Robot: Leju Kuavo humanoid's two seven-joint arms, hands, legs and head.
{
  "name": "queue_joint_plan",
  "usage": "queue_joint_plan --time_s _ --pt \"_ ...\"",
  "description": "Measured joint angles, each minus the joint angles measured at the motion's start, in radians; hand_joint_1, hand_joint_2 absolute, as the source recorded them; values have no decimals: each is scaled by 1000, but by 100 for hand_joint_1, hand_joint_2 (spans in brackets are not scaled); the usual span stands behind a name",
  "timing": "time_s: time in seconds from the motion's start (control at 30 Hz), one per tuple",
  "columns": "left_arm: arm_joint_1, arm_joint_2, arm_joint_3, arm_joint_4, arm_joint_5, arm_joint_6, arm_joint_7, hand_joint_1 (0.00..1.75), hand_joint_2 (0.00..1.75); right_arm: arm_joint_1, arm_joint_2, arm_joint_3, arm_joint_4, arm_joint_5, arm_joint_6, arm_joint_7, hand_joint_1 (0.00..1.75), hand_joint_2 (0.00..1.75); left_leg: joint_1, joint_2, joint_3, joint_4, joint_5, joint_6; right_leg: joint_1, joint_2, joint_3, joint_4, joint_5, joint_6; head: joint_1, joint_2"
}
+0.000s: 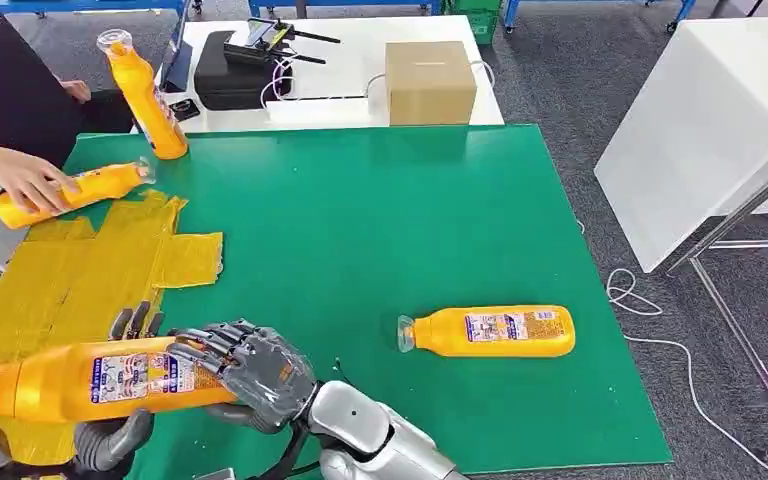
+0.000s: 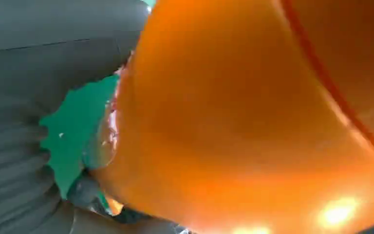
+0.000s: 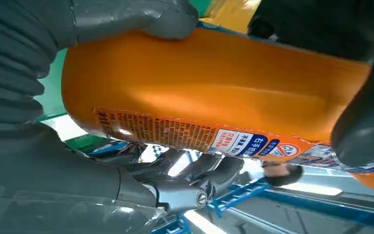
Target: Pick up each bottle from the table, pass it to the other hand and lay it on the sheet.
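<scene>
An orange bottle [image 1: 100, 380] with a printed label is held level over the near left corner of the green table [image 1: 380, 220]. My right hand [image 1: 250, 372] grips its base end. My left hand [image 1: 112, 438] cradles its middle from below, with its fingers showing behind the bottle. In the right wrist view the bottle [image 3: 214, 92] lies across my palm, and the left hand [image 3: 365, 126] cradles it farther along. In the left wrist view the bottle [image 2: 253, 122] is very close. The yellow sheet [image 1: 90, 270] lies on the table's left side. A second bottle [image 1: 490, 332] lies right of centre.
A person's hand [image 1: 25, 175] rests on a bottle [image 1: 85, 188] lying at the sheet's far edge. Another bottle [image 1: 145, 95] stands at the far left corner. Behind is a white table with a cardboard box [image 1: 430, 80] and black devices [image 1: 245, 70]. A white table [image 1: 710, 120] stands to the right.
</scene>
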Motion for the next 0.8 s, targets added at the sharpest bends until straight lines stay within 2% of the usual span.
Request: queue_joint_plan --time_s 0.8 --pt "25 -5 18 -12 15 -1 6 0 175 -3 1 28 24 -8 5 -13 169 175 0 0 0 0 0 0 0 0 0 0 0 0 0 0"
